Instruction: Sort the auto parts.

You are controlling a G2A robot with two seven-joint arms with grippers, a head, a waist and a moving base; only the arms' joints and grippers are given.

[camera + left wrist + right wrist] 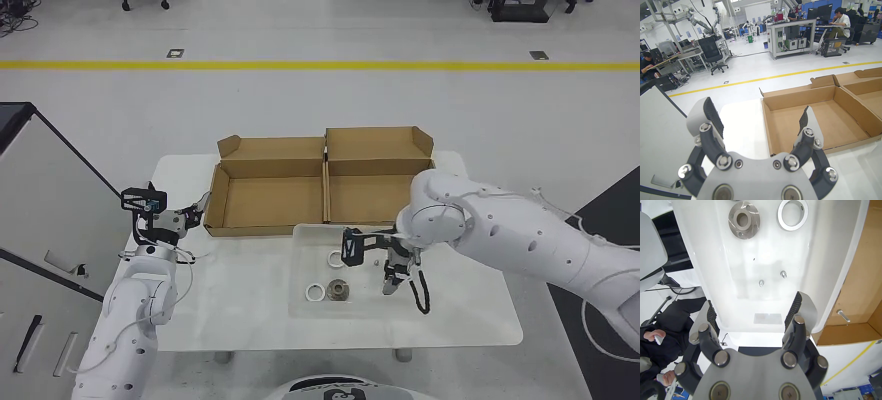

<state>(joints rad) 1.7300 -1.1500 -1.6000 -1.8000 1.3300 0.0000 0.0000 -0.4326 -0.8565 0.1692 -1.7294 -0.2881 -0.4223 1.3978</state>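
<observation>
Silver metal parts lie in the white plastic tray at the middle of the desk. A round flange with bolt holes sits flat beside a plain ring, the ring on the side nearer the boxes. A second ring lies just left of the flange, near the tray's front left corner. A small bolt and a second small bolt rest farther right in the tray, near each other but not touching, well apart from the flange and rings. A longer bolt lies on the floor of the right cardboard box, close to the wall that faces the tray. The left cardboard box stands open, side by side against the right one, both just behind the tray. The right claw hangs over the tray's right part, fingers spread wide and grasping nothing. The left claw hovers near the desk's left edge, just beside the left box, likewise released.
</observation>
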